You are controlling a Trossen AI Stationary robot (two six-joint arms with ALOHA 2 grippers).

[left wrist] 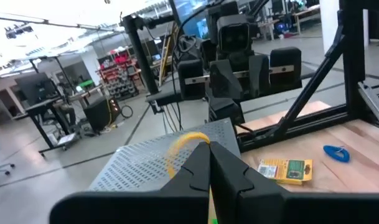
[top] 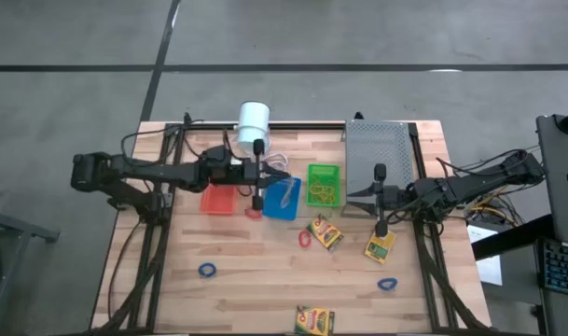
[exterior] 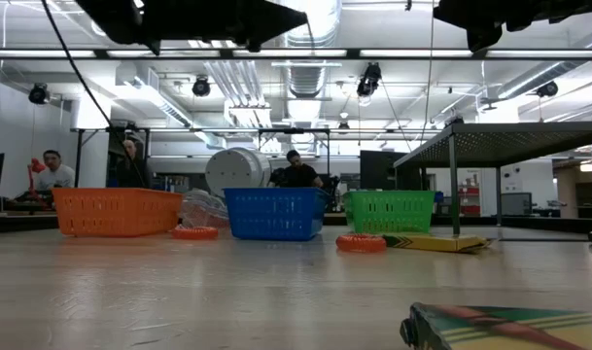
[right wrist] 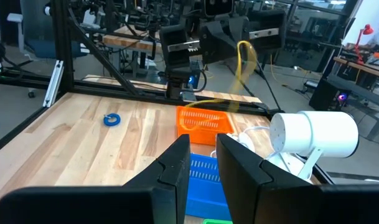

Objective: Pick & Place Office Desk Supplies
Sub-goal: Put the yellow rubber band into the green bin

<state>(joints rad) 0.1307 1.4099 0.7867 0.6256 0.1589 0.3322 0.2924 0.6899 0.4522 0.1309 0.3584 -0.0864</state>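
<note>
Across the wooden table [top: 256, 280], two dark arms reaching in from either side. At the far right corner, a grey perforated tray [top: 377, 149] on legs. Over the blue basket [top: 282, 199], the left gripper [left wrist: 209, 149], jaws pressed together and pinching a tan-yellow rubber band [left wrist: 183, 146] at their tips, the loop hanging free in the air above the baskets. Just to the right of the green basket [top: 324, 185], the right gripper [right wrist: 203, 168], raised off the table, jaws parted by a narrow gap with nothing between them and nothing touched. In a row along the middle of the table: a red-orange basket [top: 218, 199] on the left, then the blue one a little apart, then the green one just beside it and slightly farther back, with a tangle of yellowish bands [top: 323, 194] inside. All three rectangular, of slatted plastic, upright and open at the top. Behind the red-orange and blue baskets, a white cylinder [top: 254, 117] lying near the far edge. Nearer the front, three yellow-green crayon boxes lying flat: one [top: 325, 232] in front of the green basket, one [top: 380, 245] to its right below the right gripper, one [top: 314, 320] at the front edge. Scattered loose on the wood, small bands: a red one [top: 254, 213] touching the blue basket's front left corner, another red one [top: 305, 239] just beside the middle crayon box, a blue one [top: 207, 270] at front left, a blue one [top: 387, 284] at front right.
</note>
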